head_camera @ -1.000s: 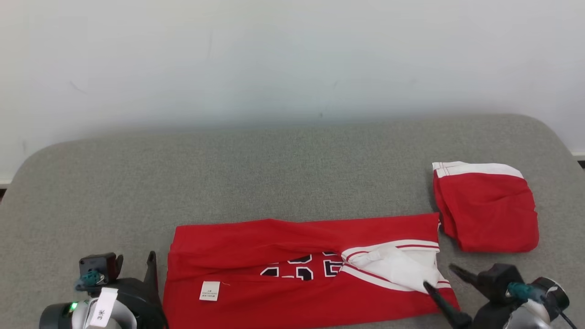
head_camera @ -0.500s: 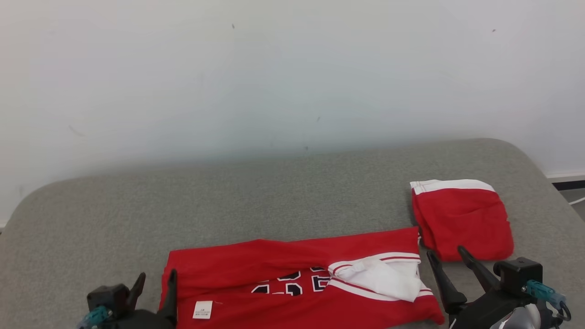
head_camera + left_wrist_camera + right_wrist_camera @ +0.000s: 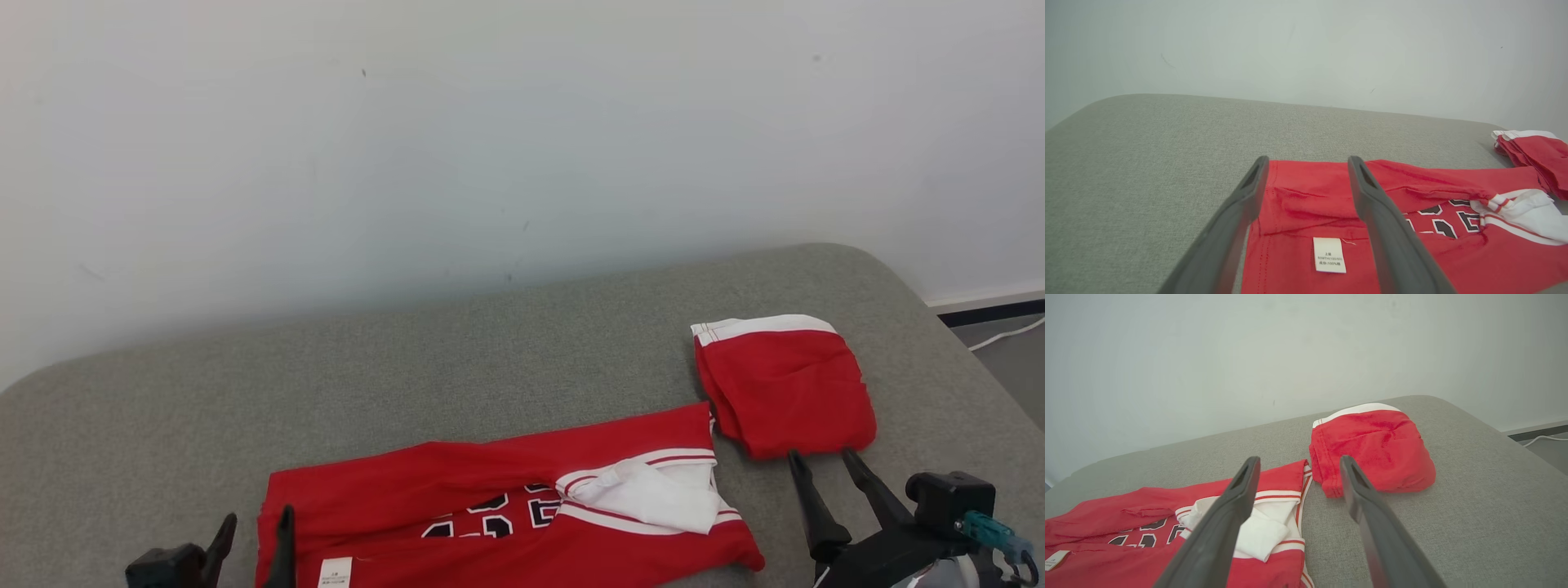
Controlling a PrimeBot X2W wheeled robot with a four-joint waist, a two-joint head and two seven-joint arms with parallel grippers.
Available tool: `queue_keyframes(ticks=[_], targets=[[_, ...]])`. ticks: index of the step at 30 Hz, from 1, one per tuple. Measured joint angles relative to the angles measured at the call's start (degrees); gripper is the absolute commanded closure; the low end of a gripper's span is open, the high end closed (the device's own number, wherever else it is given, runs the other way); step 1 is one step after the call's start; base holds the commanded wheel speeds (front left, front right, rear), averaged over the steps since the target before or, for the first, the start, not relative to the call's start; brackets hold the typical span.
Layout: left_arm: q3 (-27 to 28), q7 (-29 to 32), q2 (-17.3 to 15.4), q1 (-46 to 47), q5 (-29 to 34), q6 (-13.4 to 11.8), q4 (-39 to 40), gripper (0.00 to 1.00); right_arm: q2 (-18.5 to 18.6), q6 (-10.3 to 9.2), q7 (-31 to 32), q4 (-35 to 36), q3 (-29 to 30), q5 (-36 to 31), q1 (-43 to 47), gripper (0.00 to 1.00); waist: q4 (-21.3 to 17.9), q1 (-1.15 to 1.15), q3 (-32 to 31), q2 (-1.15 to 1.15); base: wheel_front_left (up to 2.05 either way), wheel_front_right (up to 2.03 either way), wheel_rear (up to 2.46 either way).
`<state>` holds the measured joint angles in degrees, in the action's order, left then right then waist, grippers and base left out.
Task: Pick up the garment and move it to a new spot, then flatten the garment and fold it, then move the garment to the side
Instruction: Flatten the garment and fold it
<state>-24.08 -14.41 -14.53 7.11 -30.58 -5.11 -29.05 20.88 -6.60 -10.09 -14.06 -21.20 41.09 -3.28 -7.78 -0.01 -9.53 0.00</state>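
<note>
Matt red cloth jersey [image 3: 490,478] with white trim and smooth printed dark numerals on a grey, coarse-woven upholstered surface [image 3: 408,367]; the smaller folded red cloth bundle [image 3: 788,396] with a white band has the same soft, dull finish. The jersey's small white label [image 3: 1329,254] looks papery. The fingers of the left gripper [image 3: 258,514] and right gripper [image 3: 820,453] are dark, matt plastic. The pale wall [image 3: 490,122] is smooth, matt.
</note>
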Motion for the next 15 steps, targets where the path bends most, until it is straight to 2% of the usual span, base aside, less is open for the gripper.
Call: queue_keyframes(ticks=[15], targets=[[1.7,0.3,-0.9,-3.2,1.1,-1.5,5.9,0.00,-0.7,-0.21,1.1,-0.6,0.0,0.1,0.4,0.00,1.4,0.01,1.2,0.00,0.00,0.00,0.00]])
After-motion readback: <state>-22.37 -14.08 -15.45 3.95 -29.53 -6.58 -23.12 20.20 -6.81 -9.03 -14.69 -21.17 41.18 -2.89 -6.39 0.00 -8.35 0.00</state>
